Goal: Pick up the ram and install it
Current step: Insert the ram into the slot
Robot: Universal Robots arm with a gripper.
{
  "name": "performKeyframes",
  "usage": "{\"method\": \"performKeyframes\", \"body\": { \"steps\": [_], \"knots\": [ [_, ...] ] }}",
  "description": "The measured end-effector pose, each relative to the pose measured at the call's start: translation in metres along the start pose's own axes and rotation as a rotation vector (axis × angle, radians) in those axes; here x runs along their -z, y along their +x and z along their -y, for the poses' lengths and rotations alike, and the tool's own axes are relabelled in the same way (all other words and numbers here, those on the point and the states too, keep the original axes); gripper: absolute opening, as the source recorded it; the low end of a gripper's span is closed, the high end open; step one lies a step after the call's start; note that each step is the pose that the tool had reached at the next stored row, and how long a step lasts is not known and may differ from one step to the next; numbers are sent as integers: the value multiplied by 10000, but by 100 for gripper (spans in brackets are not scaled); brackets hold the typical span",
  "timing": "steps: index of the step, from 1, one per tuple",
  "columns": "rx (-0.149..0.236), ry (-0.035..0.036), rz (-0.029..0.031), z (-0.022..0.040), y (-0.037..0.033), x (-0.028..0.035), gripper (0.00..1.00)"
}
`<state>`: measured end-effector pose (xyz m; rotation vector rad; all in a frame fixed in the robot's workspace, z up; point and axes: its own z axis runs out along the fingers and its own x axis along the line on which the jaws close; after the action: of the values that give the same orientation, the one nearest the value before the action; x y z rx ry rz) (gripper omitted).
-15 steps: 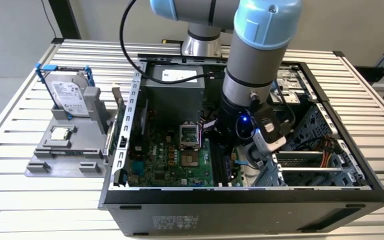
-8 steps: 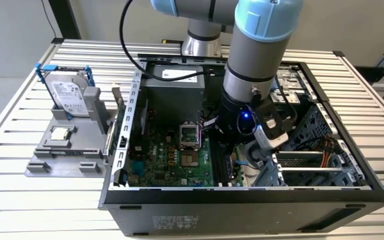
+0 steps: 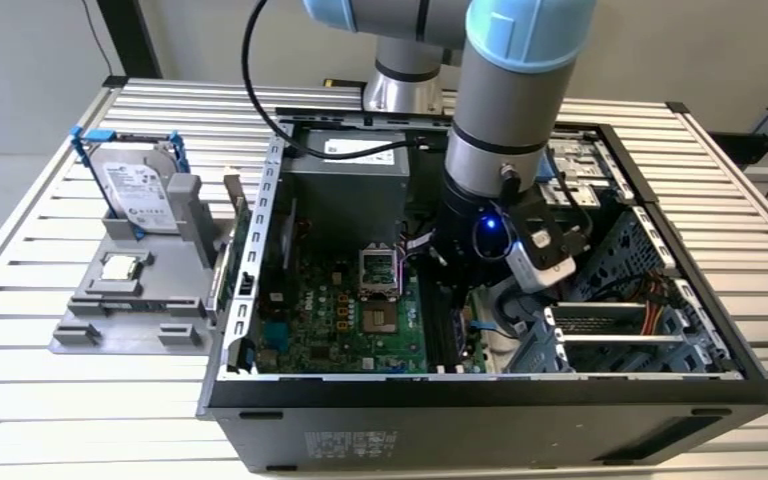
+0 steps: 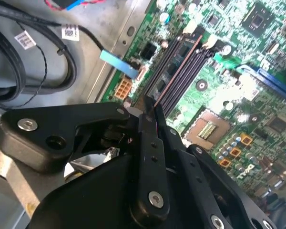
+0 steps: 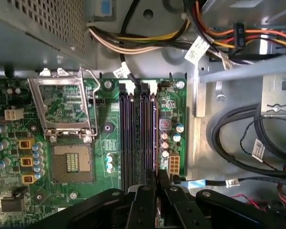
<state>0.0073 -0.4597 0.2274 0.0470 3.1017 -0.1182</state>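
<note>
Arm reaches down into open black metal PC case [image 3: 491, 400], sitting on a slatted aluminium table [image 3: 37, 260]. Gripper [image 5: 156, 183], matte black with screw heads, has its fingers [image 4: 150, 143] pressed together on the ram [image 4: 174, 76], a thin flat stick seen edge-on with a coppery edge. In the second wrist view the ram runs from the fingertips along the bank of long black memory slots [image 5: 138, 133], lying in or just over one slot; whether fully seated cannot be told. Green motherboard [image 5: 62, 191] is glossy, dotted with round capacitors. Square CPU socket [image 5: 72, 163] is bare with its silver metal retention frame [image 5: 62, 107] flipped up. Bundled yellow, orange and black cables [image 5: 143, 40] run above the board. On the exterior view's left, outside the case, a grey plastic fixture [image 3: 124, 310] holds a silver hard drive [image 3: 135, 190] upright in a blue frame.
</note>
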Motion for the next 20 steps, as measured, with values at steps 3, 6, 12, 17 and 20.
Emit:
{"method": "performKeyframes", "body": {
  "steps": [3, 6, 12, 17, 20],
  "knots": [
    [2, 16, 1, -7, 1, -21, 0],
    [2, 37, 1, -20, 1, -50, 0],
    [3, 57, 3, -49, -2, -73, 0],
    [4, 90, -7, -48, -2, -64, 0],
    [8, 146, -6, -46, -4, -34, 0]
  ]
}}
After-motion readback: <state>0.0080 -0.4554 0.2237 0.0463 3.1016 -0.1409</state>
